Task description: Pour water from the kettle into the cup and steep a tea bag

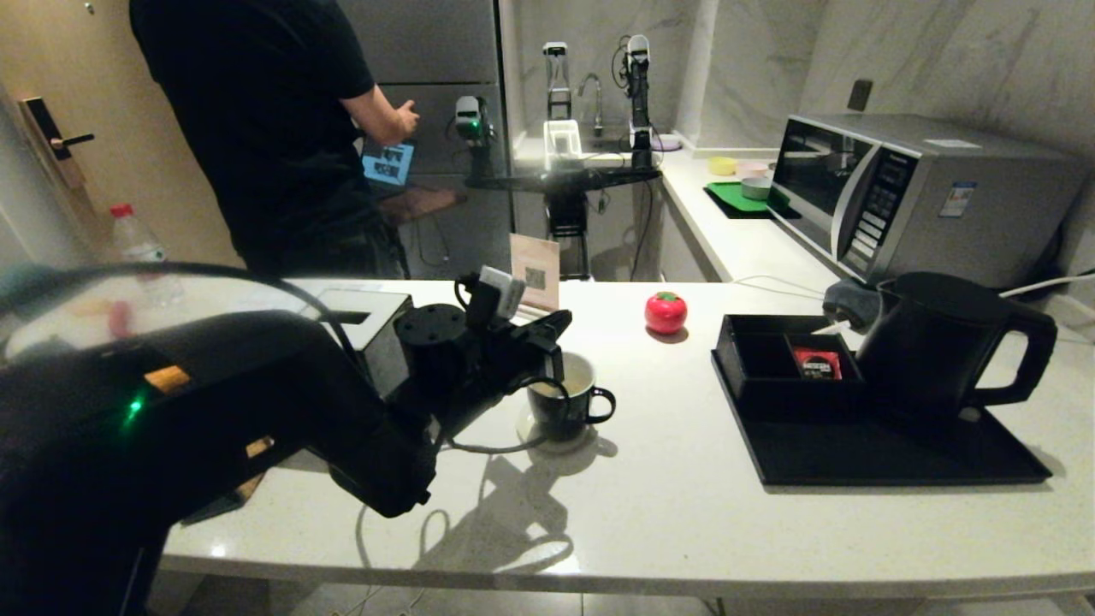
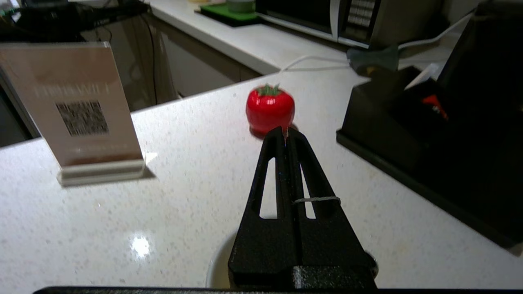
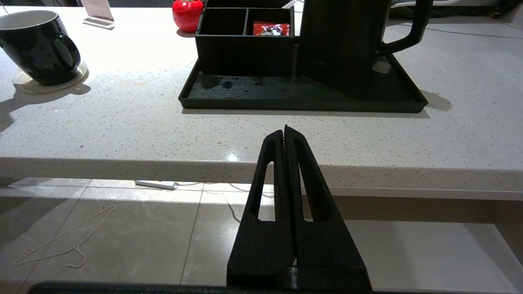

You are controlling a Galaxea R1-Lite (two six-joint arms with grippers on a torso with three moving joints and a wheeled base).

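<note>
The black cup (image 1: 569,402) stands on a pale coaster (image 1: 532,430) near the middle of the counter, and its white inside looks pale yellowish with water (image 1: 582,373). My left gripper (image 1: 560,329) hovers right over the cup's rim, shut, with a thin white string (image 2: 316,200) caught between its jaws and looped across one finger. The tea bag itself is hidden under the gripper. The black kettle (image 1: 937,351) sits upright on the tray (image 1: 898,458) at the right. My right gripper (image 3: 285,130) is shut and holds nothing, parked by the counter's front edge, facing the tray.
A red tomato-shaped object (image 1: 665,312) sits behind the cup. A black divided box with a red sachet (image 1: 817,364) stands on the tray. A QR sign (image 1: 535,272), a white and grey tissue box (image 1: 368,321), a microwave (image 1: 898,192) and a person (image 1: 274,128) are further back.
</note>
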